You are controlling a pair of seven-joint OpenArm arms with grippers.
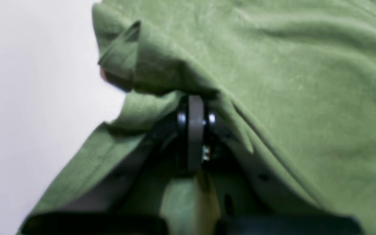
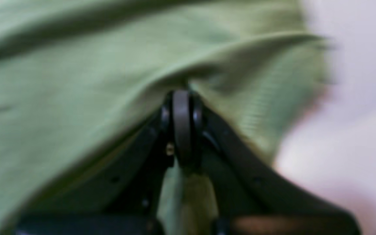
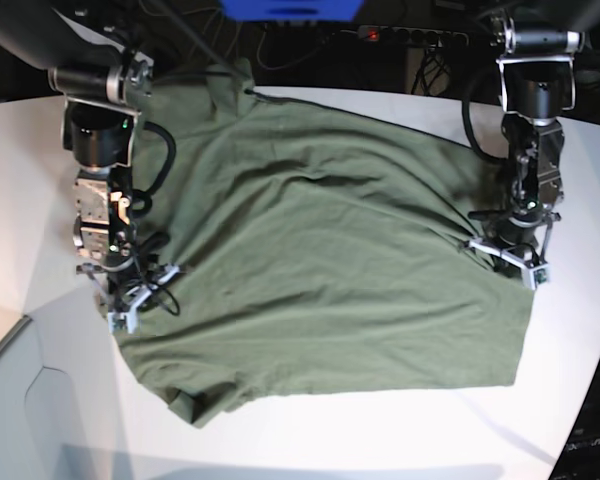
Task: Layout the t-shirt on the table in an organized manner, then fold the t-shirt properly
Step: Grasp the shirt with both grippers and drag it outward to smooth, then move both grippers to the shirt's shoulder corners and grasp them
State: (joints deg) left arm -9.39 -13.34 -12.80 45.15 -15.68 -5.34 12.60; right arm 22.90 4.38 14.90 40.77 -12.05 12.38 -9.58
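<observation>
We have the t-shirt [image 3: 320,260] mostly spread on the table [image 3: 20,180], wrinkled; left gripper [image 3: 507,252] at 3 o'clock and right gripper [image 3: 138,296] at 9 o'clock both pinch its edges; folding remains

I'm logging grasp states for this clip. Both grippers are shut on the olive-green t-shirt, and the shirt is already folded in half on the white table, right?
Not quite. Both the left gripper and the right gripper are shut on the t-shirt, but it is not folded. The base view shows it spread open in one wrinkled layer across the table.
</observation>
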